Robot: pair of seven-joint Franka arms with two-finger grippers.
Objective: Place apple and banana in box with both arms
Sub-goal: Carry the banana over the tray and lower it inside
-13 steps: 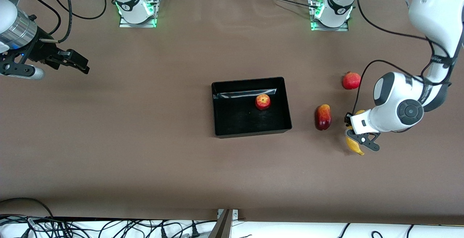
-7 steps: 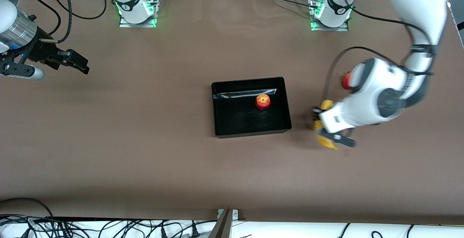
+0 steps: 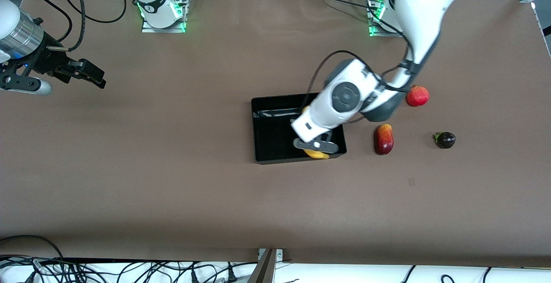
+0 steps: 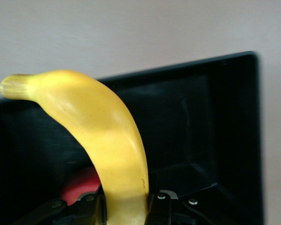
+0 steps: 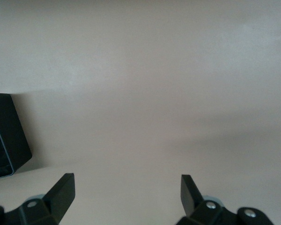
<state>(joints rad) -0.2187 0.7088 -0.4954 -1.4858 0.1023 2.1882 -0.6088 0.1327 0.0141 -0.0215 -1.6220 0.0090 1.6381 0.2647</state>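
The yellow banana is clamped in my left gripper, which hangs shut over the black box at the box's end toward the left arm. Its tip shows over the box's wall nearest the front camera. In the left wrist view a red patch of the apple lies in the box under the banana; in the front view the arm hides it. My right gripper waits open and holding nothing above the table at the right arm's end, its fingertips wide apart.
Three fruits lie on the table toward the left arm's end: an all-red round fruit, a red-yellow elongated fruit and a small dark purple fruit. One corner of the box shows in the right wrist view.
My left arm has lifted the banana from the table beside the elongated fruit and swung it over the box. The dark purple fruit is now uncovered. The right arm has not moved.
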